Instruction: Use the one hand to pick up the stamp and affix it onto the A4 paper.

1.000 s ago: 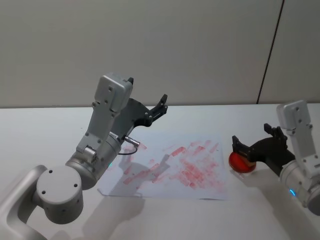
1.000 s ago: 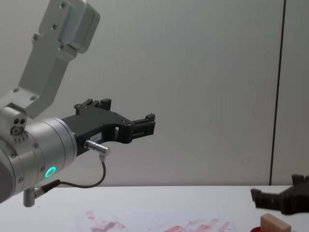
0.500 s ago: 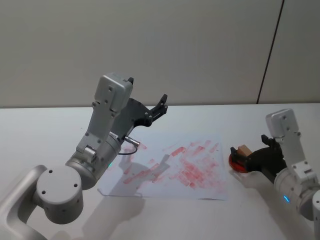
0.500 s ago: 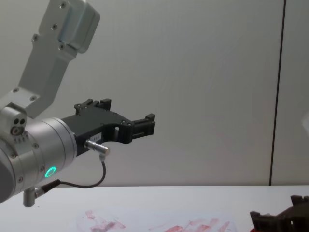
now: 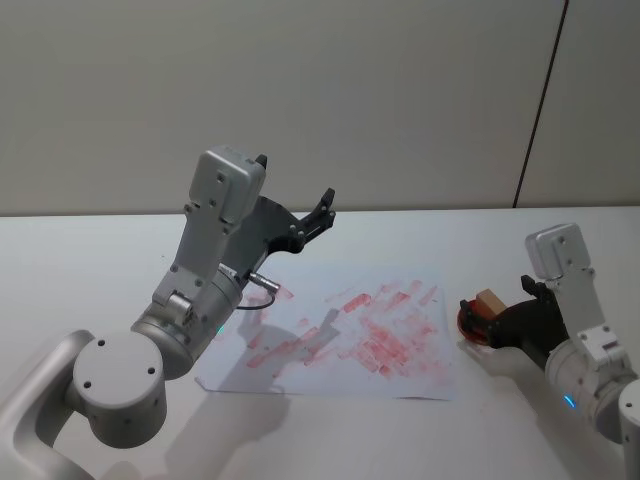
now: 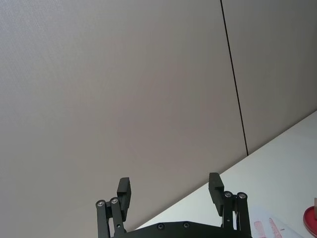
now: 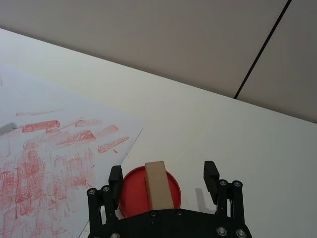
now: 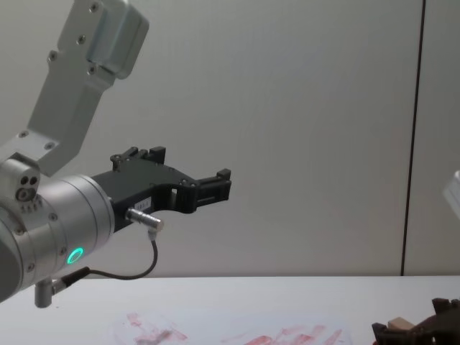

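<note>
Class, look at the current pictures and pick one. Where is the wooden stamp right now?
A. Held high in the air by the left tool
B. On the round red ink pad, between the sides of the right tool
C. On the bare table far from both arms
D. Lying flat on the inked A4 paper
B: in the right wrist view the stamp sits on the red ink pad, with the right tool open on either side of it.

Even soft light, sharp frames.
</note>
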`<state>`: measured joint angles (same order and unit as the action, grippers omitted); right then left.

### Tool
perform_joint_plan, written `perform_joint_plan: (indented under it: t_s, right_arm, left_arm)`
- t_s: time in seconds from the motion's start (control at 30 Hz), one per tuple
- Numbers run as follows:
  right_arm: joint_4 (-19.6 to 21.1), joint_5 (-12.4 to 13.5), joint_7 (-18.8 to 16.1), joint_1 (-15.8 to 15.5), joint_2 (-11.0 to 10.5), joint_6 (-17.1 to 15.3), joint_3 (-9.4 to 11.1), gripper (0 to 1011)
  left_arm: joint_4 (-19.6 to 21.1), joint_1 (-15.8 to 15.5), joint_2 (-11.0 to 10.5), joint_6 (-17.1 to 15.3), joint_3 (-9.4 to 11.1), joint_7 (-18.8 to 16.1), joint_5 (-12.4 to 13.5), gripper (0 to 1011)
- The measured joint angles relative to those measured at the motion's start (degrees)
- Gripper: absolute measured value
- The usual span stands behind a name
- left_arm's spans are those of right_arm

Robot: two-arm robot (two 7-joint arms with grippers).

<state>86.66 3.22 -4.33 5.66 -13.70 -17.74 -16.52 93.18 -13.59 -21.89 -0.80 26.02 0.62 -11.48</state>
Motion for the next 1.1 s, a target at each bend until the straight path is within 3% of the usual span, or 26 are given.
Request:
perform_joint_plan:
  t_s: [0.2, 0.3, 0.63, 1.07, 1.1]
  right_arm:
    - [-0.1, 0.1, -0.2, -0.1, 0.0, 0.0, 0.1, 998]
    - [-0.1, 0.1, -0.2, -0.1, 0.0, 0.0, 0.1, 941]
    - [-0.2, 0.2, -0.4, -0.2, 0.0, -0.1, 0.2, 682]
    - [-0.2, 0.3, -0.5, -0.3, 0.0, -0.1, 0.2, 229]
    - [-0.2, 0.3, -0.5, -0.3, 0.0, -0.1, 0.2, 229]
  left_arm:
    - [0.0, 0.0, 0.0, 0.0, 0.0, 0.0, 0.0, 1001]
    - [0.0, 0.0, 0.0, 0.0, 0.0, 0.0, 0.0, 1001]
    - [0.0, 0.0, 0.0, 0.0, 0.0, 0.0, 0.0, 1002]
    - [0.0, 0.0, 0.0, 0.0, 0.0, 0.0, 0.0, 1002]
    - [0.0, 0.0, 0.0, 0.0, 0.0, 0.0, 0.0, 1001]
